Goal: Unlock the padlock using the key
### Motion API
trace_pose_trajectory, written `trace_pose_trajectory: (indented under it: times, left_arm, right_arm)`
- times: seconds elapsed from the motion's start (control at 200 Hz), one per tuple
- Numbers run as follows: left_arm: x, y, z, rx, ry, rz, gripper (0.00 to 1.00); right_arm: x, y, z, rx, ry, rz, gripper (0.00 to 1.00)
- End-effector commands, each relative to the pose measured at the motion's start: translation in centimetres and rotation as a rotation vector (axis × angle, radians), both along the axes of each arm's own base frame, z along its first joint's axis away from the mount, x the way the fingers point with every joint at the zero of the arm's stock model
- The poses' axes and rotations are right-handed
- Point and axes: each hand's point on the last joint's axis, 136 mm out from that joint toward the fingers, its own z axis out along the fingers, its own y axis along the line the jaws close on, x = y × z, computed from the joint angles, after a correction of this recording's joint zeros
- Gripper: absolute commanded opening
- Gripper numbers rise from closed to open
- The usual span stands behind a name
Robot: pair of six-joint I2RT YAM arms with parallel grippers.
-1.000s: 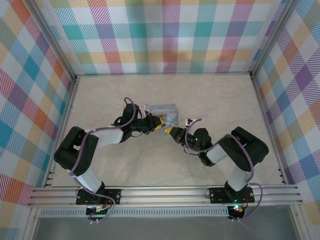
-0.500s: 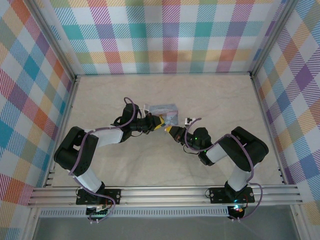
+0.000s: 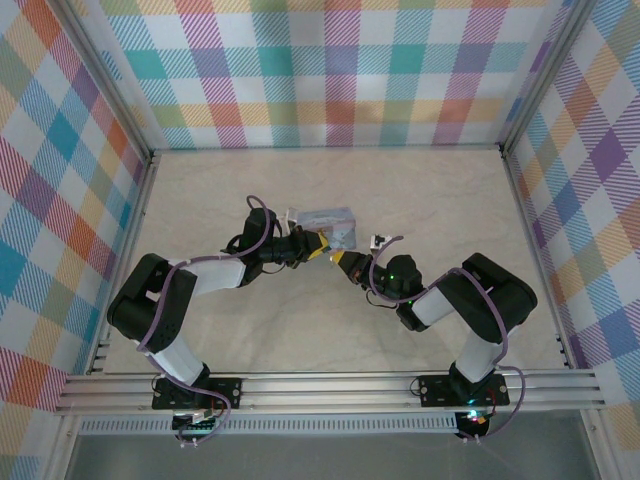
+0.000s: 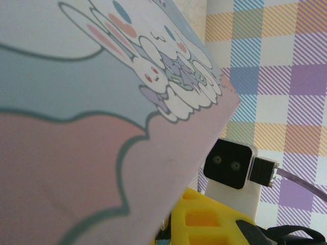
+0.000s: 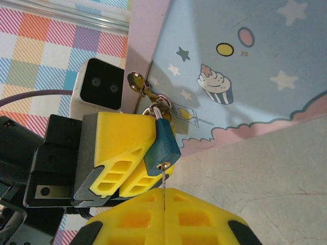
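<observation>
Padlock [image 5: 161,144] work is at the key-in-lock step. The right hand [image 5: 164,204] is closed on the key [image 5: 164,182], whose thin blade meets the keyhole on the lock's underside. The left hand [image 5: 137,162] is clamped on the lock body, which hangs from the clasp of the tin [image 5: 245,61]. The next move likely calls for seating the key fully, then a steady twist.

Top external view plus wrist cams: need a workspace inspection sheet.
Surface: pale marbled tabletop.
Job's things: small dark blue metal padlock hanging from the gold clasp of a pale blue rectangular cartoon tin; thin silver key, blade at its keyhole.
Clutter: nothing seen.
End effectors: left end effector shut on the padlock; right end effector shut on the key.
Cables: purple cables along both arms.
Surroundings: pastel plaid walls; aluminium rail at the near edge.
</observation>
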Motion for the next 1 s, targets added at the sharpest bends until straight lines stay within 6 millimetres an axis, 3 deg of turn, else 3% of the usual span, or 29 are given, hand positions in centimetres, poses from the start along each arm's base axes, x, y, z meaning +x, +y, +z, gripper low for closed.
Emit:
trace_pose_trajectory:
  times: [0.0,0.29,0.62,0.995]
  left_arm:
    - [-0.2,0.0,2.3,-0.061,-0.051,-0.014,0.05]
    - [-0.2,-0.1,2.3,-0.076,-0.05,-0.012,0.05]
    - [-0.1,-0.2,2.8,-0.096,-0.058,-0.01,0.05]
    - [-0.1,-0.3,2.9,-0.101,-0.064,-0.008,0.05]
  right_arm:
    - [0.7,0.6,2.1,0.05,-0.064,-0.01,0.0]
    - [1.1,0.9,3.0,0.083,-0.06,-0.02,0.0]
    - [1.5,1.0,0.8,0.098,0.049,-0.065,0.0]
    - [1.6,1.2,0.8,0.144,0.104,-0.112,0.0]
